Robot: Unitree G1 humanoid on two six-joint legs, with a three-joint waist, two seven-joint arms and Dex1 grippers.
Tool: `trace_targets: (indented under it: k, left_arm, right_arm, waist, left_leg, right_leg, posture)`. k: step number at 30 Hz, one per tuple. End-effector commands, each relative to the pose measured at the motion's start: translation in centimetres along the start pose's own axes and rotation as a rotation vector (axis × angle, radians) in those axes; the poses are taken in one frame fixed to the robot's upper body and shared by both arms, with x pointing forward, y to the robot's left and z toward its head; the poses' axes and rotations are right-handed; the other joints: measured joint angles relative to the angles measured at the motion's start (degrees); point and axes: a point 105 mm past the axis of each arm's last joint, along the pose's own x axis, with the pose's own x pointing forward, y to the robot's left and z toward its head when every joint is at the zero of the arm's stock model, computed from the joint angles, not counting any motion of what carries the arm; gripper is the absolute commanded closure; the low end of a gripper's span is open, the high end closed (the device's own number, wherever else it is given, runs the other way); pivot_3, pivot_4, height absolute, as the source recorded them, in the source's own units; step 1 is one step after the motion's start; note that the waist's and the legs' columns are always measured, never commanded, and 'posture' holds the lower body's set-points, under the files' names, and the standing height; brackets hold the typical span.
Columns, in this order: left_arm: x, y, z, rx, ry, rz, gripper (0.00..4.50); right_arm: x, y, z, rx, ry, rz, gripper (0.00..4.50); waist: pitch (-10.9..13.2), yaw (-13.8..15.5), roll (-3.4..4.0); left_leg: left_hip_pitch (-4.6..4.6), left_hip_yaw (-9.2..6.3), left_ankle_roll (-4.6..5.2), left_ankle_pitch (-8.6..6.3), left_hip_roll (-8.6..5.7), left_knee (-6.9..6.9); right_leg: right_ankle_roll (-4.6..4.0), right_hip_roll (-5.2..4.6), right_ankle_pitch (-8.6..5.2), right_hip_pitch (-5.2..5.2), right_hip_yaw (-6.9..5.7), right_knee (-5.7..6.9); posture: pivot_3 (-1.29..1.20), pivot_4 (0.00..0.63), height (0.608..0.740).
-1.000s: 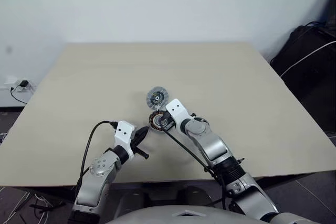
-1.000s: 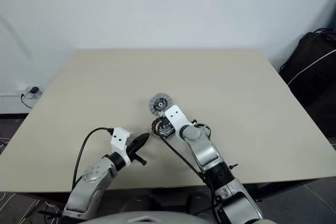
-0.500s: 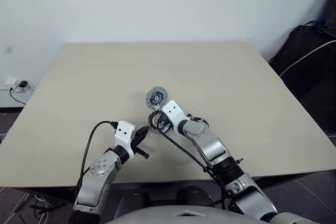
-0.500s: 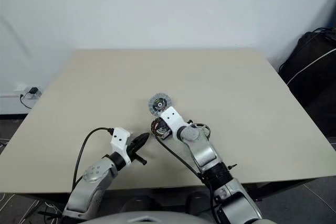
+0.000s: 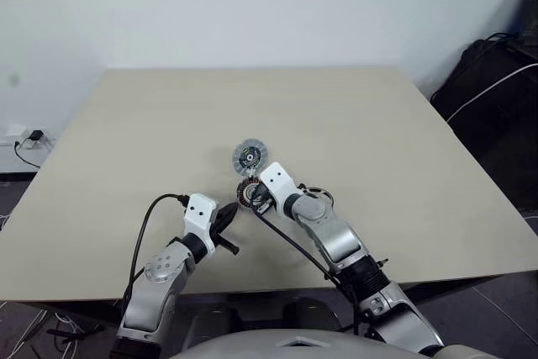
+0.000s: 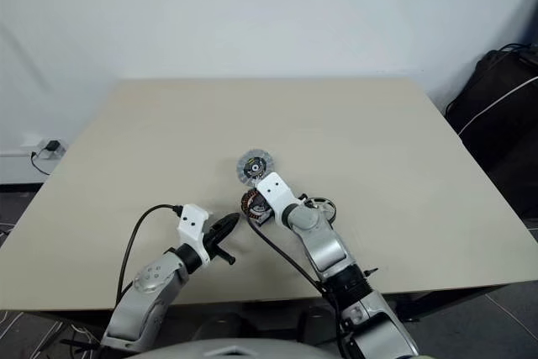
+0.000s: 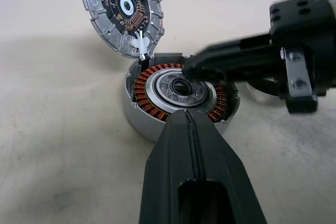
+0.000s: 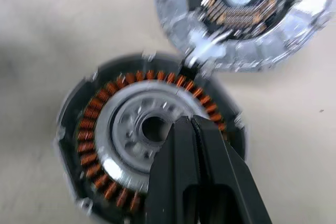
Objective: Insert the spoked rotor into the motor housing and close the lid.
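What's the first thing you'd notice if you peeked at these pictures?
The round dark motor housing with its ring of copper-orange windings near the middle of the beige table. The round silver ribbed lid with a dark circuit face lies open right beside it. The right hand, shut, points over the housing's pale hub, while the shut left hand aims at it.

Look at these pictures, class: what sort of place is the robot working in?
Probably an office or lab test room: a plain beige table against a bare white wall, a wall socket with a plug, and a black bag on the floor.
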Motion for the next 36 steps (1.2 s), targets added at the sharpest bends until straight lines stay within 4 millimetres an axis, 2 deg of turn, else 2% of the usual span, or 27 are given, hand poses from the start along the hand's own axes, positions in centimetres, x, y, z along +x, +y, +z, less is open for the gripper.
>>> trace_targets:
  k: [1, 23, 36]
  left_arm:
    - [0.3, -0.3, 0.9, 0.016, -0.034, -0.014, 4.5]
    - [0.0, -0.1, 0.7, 0.013, -0.028, -0.003, 4.5]
    - [0.0, 0.0, 0.6, 0.011, -0.026, 0.003, 4.5]
  right_arm:
    - [-0.3, -0.1, 1.9, -0.013, -0.077, 0.004, 4.45]
    - [0.6, 0.9, 1.9, -0.012, -0.06, 0.046, 4.45]
    - [1.4, 0.7, 0.3, -0.003, 0.004, 0.033, 4.45]
  waist:
    - [0.0, -0.02, 0.0]
    - [0.0, -0.01, 0.0]
    - [-0.02, -0.06, -0.03]
  left_leg:
    - [0.0, 0.0, 0.0, 0.0, 0.0, 0.0]
    - [0.0, 0.01, -0.01, 0.01, 0.0, -0.01]
    - [0.01, 0.06, -0.17, 0.1, 0.0, 0.02]
  right_leg:
    - [0.0, 0.0, 0.0, 0.0, 0.0, 0.0]
    - [-0.05, -0.01, -0.03, -0.06, 0.02, 0.09]
    - [-0.13, -0.05, -0.08, -0.21, 0.09, 0.42]
  posture:
    - [0.0, 0.0, 0.74]
    - [0.0, 0.0, 0.74]
    - [0.0, 0.0, 0.74]
